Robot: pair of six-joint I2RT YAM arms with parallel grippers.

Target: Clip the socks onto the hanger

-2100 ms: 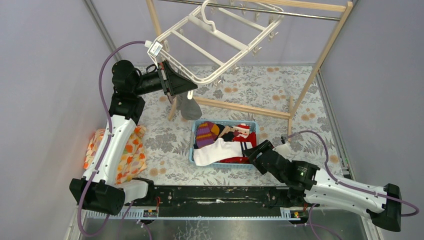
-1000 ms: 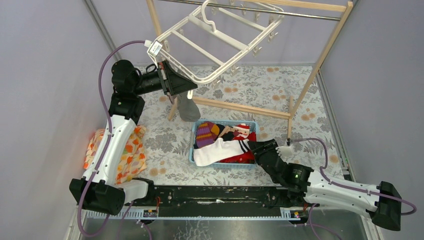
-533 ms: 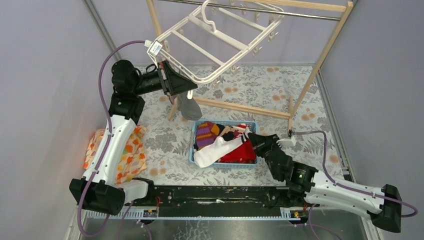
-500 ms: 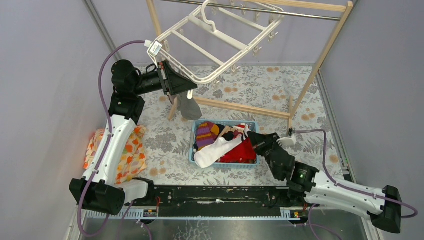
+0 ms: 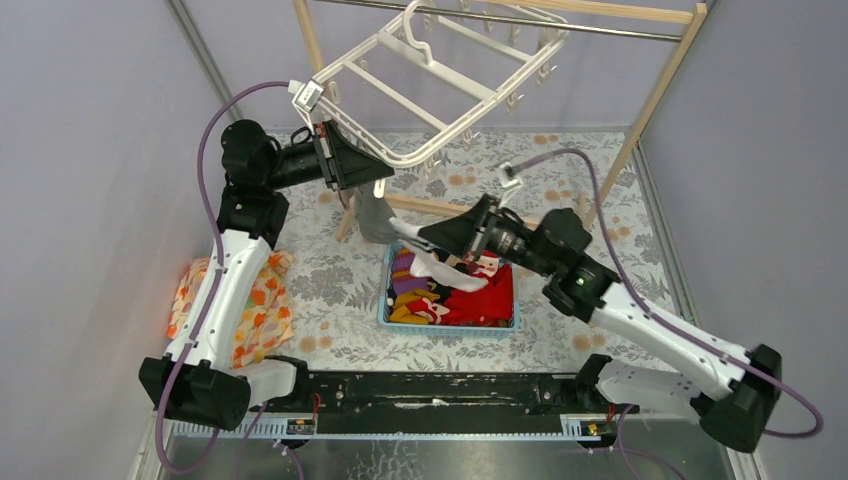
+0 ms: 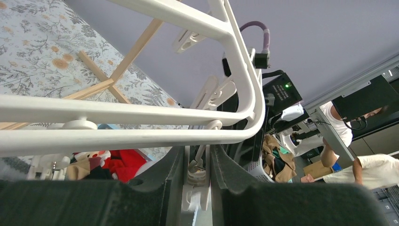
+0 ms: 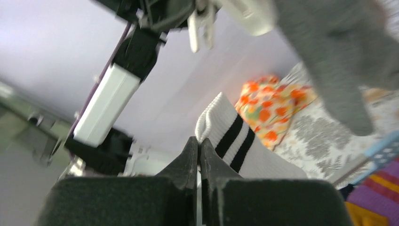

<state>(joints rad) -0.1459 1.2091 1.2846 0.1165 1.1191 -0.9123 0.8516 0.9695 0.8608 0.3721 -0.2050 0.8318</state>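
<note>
The white hanger (image 5: pixel 430 62) hangs tilted from the rail, and a grey sock (image 5: pixel 375 215) dangles from its near edge. My left gripper (image 5: pixel 375 172) is at that edge, shut on a white clip (image 6: pixel 197 188) under the hanger's frame (image 6: pixel 141 113). My right gripper (image 5: pixel 425 238) is raised above the basket, just right of the grey sock, and is shut on the cuff of a white sock with two black stripes (image 7: pixel 235 141). That white sock (image 5: pixel 440 272) trails down toward the basket. In the right wrist view the grey sock (image 7: pixel 329 56) and a clip (image 7: pixel 200 23) sit above my fingers.
A blue basket (image 5: pixel 385 300) holds red, purple-striped and orange clothes. The pale wooden rack's crossbar (image 5: pixel 480 215) runs behind it. An orange-patterned cloth (image 5: pixel 265 300) lies beside the left arm. Grey walls close in on both sides.
My right gripper closed on the white sock at the basket's right side, then lifted it up and left toward the hanger's near edge. The left arm has not moved.
</note>
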